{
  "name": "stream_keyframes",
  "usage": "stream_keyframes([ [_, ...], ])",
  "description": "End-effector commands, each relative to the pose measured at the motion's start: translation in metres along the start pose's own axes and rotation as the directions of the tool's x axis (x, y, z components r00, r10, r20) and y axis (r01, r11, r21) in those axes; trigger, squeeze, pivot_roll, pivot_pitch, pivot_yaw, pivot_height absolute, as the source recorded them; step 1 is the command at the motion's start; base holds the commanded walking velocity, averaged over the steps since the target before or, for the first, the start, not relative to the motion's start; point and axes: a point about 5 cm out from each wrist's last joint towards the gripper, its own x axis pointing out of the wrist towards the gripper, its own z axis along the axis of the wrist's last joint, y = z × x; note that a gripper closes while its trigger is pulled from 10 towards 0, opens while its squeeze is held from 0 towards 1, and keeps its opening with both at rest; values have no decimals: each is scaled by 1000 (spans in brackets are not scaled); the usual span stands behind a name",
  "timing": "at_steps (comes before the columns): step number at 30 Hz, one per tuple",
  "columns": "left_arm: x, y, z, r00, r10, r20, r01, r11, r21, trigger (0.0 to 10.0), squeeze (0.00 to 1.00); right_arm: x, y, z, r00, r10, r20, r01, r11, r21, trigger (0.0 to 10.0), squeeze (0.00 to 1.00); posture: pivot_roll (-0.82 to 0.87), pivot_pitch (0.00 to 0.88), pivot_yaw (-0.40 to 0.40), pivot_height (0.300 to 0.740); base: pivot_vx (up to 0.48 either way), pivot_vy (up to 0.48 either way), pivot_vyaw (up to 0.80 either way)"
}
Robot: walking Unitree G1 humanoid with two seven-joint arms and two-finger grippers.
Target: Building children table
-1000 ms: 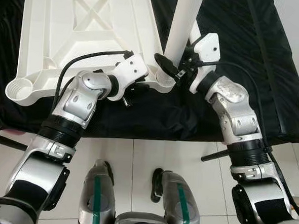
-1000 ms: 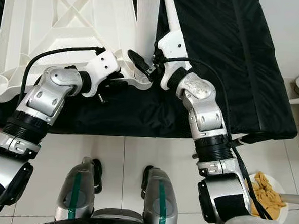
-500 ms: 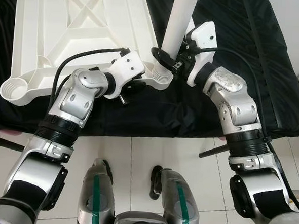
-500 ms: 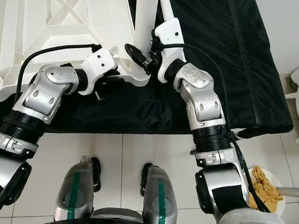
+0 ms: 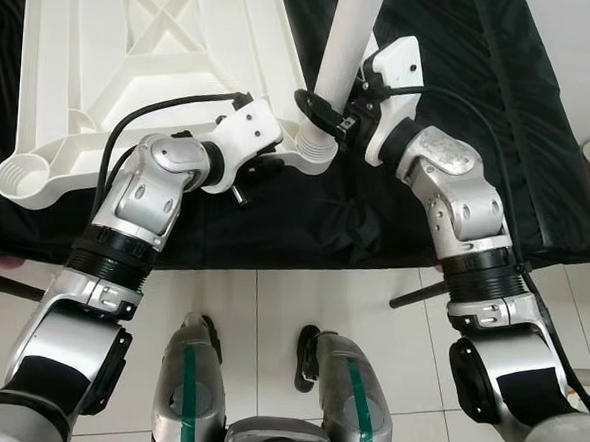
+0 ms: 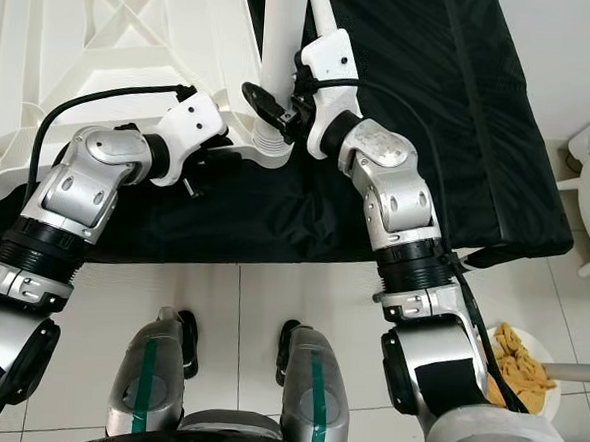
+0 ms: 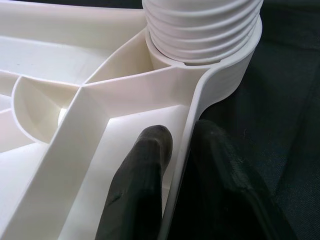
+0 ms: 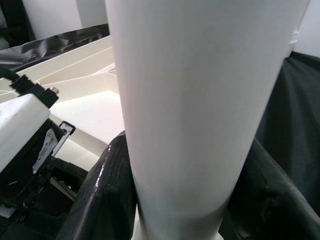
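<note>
Your right hand (image 5: 326,123) is clamped round the white leg (image 5: 348,34) seated in a corner socket of the upturned table panel (image 5: 136,41), left hand (image 7: 175,165) pinching its rim; one leg in, other sockets open

Right gripper (image 6: 272,107) clasps white leg (image 6: 280,30) upright.

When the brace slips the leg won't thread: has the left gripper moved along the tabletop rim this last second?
No. The left gripper still pinches the tabletop rim right beside the corner socket; the camera shifted, not the gripper.
</note>
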Motion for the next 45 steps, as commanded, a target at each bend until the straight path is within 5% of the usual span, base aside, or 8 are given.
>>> stream_keyframes([
  [1,1,4,10,993,113,34,-113,993,20,10000,0,-3,-14,-20,986,-125,-111,132,989,59,10000,0,24,84,-45,740,0,0,0],
  [19,-1,5,10,993,114,33,-114,993,28,10000,0,-9,-43,-29,928,-334,-165,365,905,217,10000,0,22,96,-36,740,0,0,0],
  [34,-1,5,11,992,124,33,-125,992,27,10000,0,-3,-28,-22,933,-348,-90,359,920,157,10000,0,23,102,-37,740,0,0,0],
  [45,-1,5,11,991,126,35,-127,992,25,10000,0,2,-20,-13,911,-412,-24,408,893,189,10000,0,20,106,-40,740,0,0,0],
])
